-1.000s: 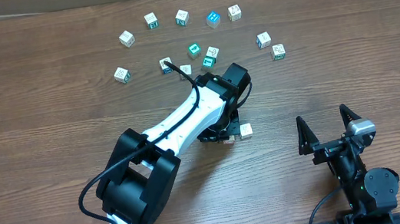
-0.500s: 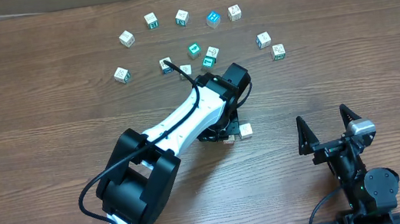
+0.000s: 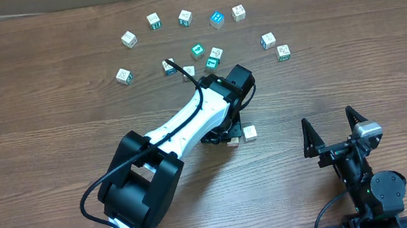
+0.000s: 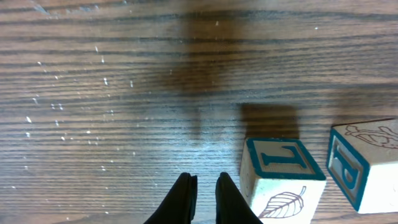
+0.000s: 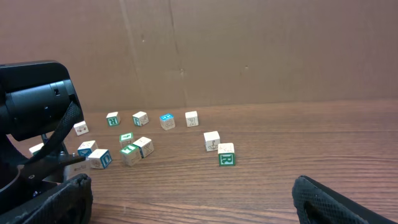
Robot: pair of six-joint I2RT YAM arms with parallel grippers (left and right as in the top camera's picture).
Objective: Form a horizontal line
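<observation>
the left wrist view alone shows the left gripper (image 4: 204, 194) with jaws nearly closed on nothing, tips just left of a teal-lettered cube (image 4: 281, 175) with a second cube (image 4: 367, 163) beside it. overhead, 2 cubes of the horizontal line (image 3: 250, 132) show past the arm, near the middle of the wood-grain bench (image 3: 33, 136). the right gripper (image 3: 332, 130) rests wide open near the bench's front edge. brown cardboard (image 5: 249, 50) backs the far edge.

Overhead view: straight down on table (image 3: 45, 111), far, both arms visible. Left wrist view: very near wood, facing down past own fingers (image 4: 186, 199). Right wrist view: low, facing forward along table toward cardboard wall (image 5: 249, 43); shares scattered cubes (image 5: 211, 140) with overhead.
</observation>
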